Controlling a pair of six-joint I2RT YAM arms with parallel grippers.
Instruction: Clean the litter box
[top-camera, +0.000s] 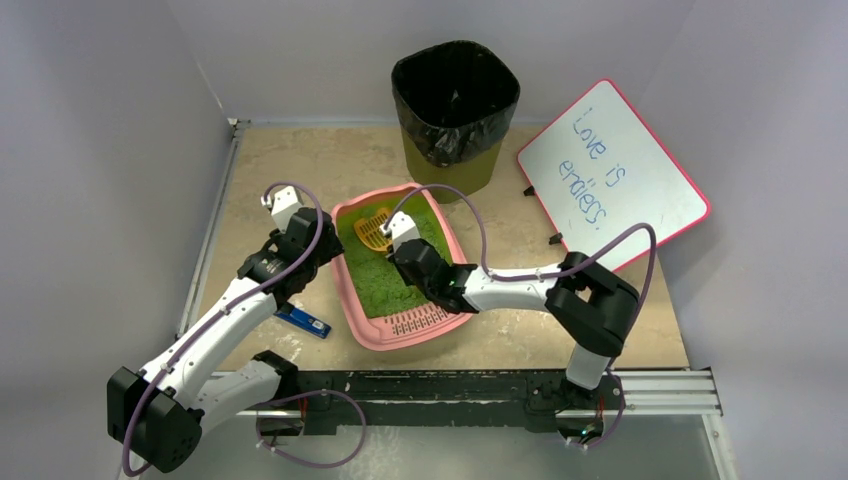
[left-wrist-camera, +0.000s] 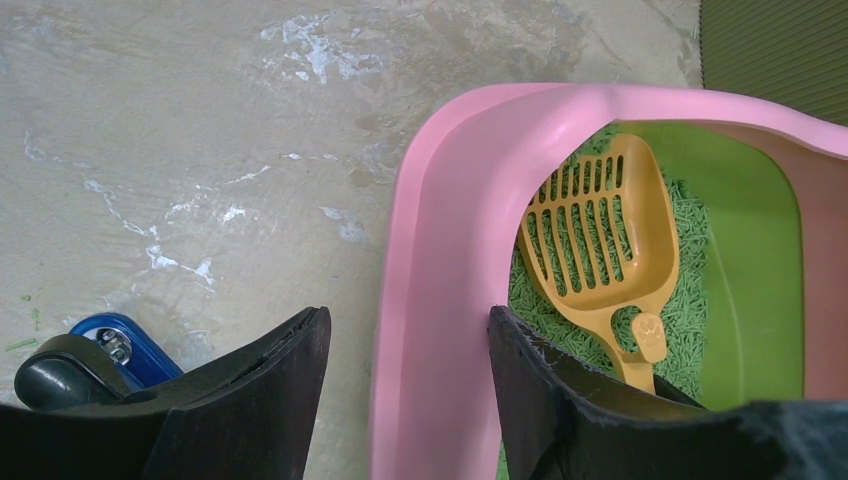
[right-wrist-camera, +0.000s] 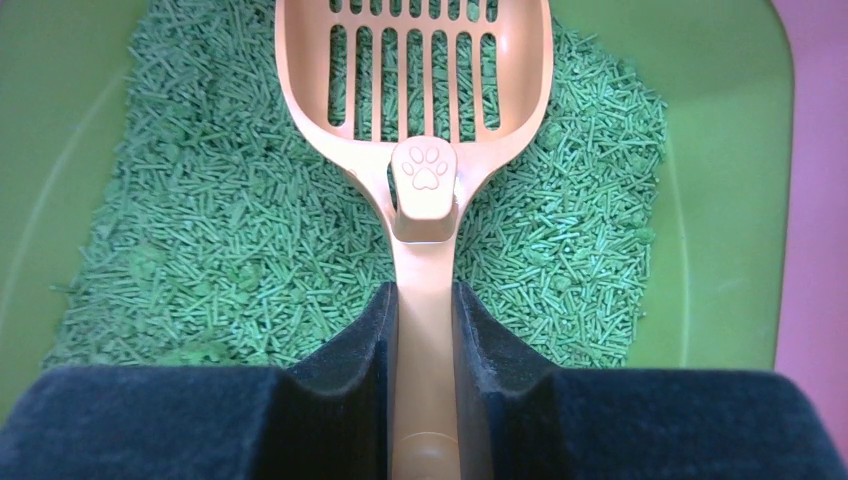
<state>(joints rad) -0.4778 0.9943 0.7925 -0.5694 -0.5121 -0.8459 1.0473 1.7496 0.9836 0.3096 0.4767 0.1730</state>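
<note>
surface (top-camera: 280, 160): a mottled beige top carrying everything here, with both arms reaching in from its near edge.
whiteboard (top-camera: 612, 175): pink-framed, with handwriting on it, propped at the far right, well apart from the box.
bin (top-camera: 455, 100): olive, lined with a black bag, standing just beyond the far end of the box.
litter box (top-camera: 415, 322): pink, in the middle of the surface between the two arms. Its long axis runs near to far, the far end leaning a little left. The slotted lip points back at the arm bases and the other end at the bin.
litter (right-wrist-camera: 200, 250): green pellets heaped inside on the green floor.
left tool (left-wrist-camera: 408, 320): jaws parted and gripping nothing, straddling the box's left wall (left-wrist-camera: 440, 250), one finger outside and one inside.
right tool (right-wrist-camera: 425, 295): clamped tight on the scoop's handle.
scoop (right-wrist-camera: 424, 180): orange, its slotted head over the litter at the far end, handle running back toward the near right.
blue object (top-camera: 303, 320): lying on the surface just beside the box's left side; I can't tell what it is.
</note>
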